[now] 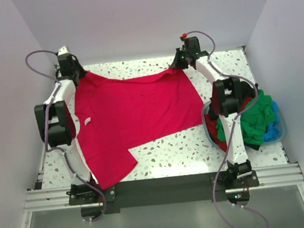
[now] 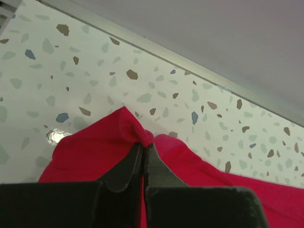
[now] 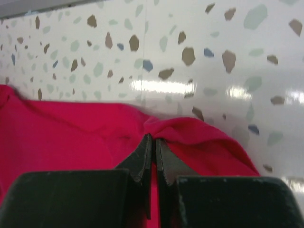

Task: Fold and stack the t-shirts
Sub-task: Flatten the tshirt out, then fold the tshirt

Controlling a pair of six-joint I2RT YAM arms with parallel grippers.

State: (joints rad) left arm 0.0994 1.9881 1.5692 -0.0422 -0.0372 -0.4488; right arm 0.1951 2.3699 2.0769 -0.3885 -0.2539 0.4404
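Note:
A crimson-red t-shirt point(image 1: 136, 115) lies spread on the speckled table, its collar at the left and one sleeve toward the front. My left gripper point(image 1: 78, 75) is shut on the shirt's far left corner; in the left wrist view the gripper point(image 2: 144, 145) pinches a fold of the red cloth point(image 2: 99, 152). My right gripper point(image 1: 180, 66) is shut on the far right corner; in the right wrist view the gripper point(image 3: 153, 137) pinches bunched red cloth point(image 3: 190, 130). More t-shirts, green point(image 1: 258, 116), red and black, lie heaped in the basket.
A light blue round basket point(image 1: 282, 127) stands at the right edge of the table beside the right arm. White walls enclose the table on three sides. A metal rail point(image 1: 165, 186) runs along the front edge.

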